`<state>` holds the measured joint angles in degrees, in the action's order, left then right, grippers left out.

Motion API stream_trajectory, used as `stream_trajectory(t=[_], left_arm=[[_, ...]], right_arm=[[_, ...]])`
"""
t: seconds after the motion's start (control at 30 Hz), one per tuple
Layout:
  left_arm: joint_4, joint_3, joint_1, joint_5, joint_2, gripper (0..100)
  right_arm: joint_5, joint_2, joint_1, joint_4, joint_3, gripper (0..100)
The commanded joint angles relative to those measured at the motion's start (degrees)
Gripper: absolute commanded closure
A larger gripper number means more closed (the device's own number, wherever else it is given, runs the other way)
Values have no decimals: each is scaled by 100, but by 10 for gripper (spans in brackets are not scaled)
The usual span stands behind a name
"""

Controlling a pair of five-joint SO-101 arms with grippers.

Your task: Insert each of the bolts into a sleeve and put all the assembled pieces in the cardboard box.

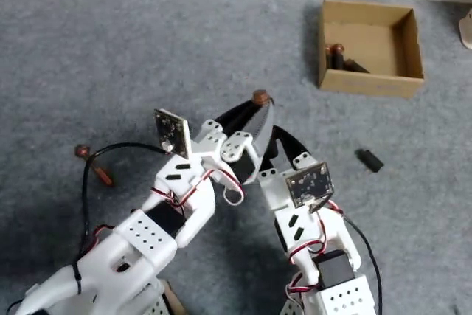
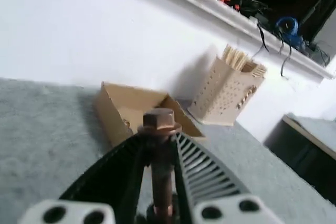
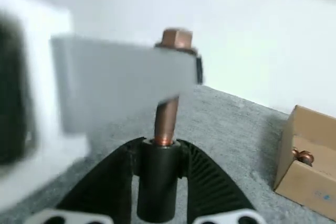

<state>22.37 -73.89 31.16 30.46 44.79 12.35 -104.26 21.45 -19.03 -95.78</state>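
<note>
Grey carpet (image 1: 110,49) covered the table, and a white wall (image 2: 63,24) rose behind it. Both arms met near the middle of the carpet, their tips close together.

The left gripper (image 2: 157,142) was closed on a copper bolt (image 2: 157,121). Its two black fingers pinched the shank just below the hexagonal head, and the head stood up clear of the fingertips. The right gripper (image 3: 157,153) was clamped around a black sleeve (image 3: 156,182), which it held upright. In the right wrist view the lower end of the bolt's shank sat in the sleeve's open top, while most of the shank was exposed above it. From above, the bolt's head showed at the point where the two sets of fingers came together, lifted off the carpet.

The cardboard box (image 1: 366,82) sat at the far right of the carpet, well apart from the arms. Assembled pieces (image 1: 337,55) lay in its near left corner, copper heads on black sleeves. A loose sleeve (image 1: 370,159) lay on the carpet between the box and the right arm. A spare bolt (image 1: 82,152) lay on the left side, just beside a black cable (image 1: 118,147) looping off the left arm.

Past the box stood a pale perforated holder (image 2: 226,93) with wooden sticks against the wall.
</note>
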Motion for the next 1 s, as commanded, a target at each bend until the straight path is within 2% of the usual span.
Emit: stream_trajectory(t=[0.0,0.17,0.5,0.6,0.8,0.87,0.97], left_arm=[[-466,92,-119,-35,-57,995],[-809,110,242,-9,-66,995],[-774,57,321,-44,-75,966],[-809,119,321,-290,-75,838],[-818,-101,303,-343,-75,493],[-818,-215,312,-343,-75,430],[-818,-224,286,-334,-31,405]], right_arm=[[-79,-101,-321,84,-664,993],[-255,-101,-462,84,-681,993],[-255,-101,-462,84,-690,993],[-255,-101,-462,75,-708,993],[-264,-101,-470,66,-708,993],[-264,-101,-514,-119,-681,993],[-264,-101,-734,-356,-664,993]])
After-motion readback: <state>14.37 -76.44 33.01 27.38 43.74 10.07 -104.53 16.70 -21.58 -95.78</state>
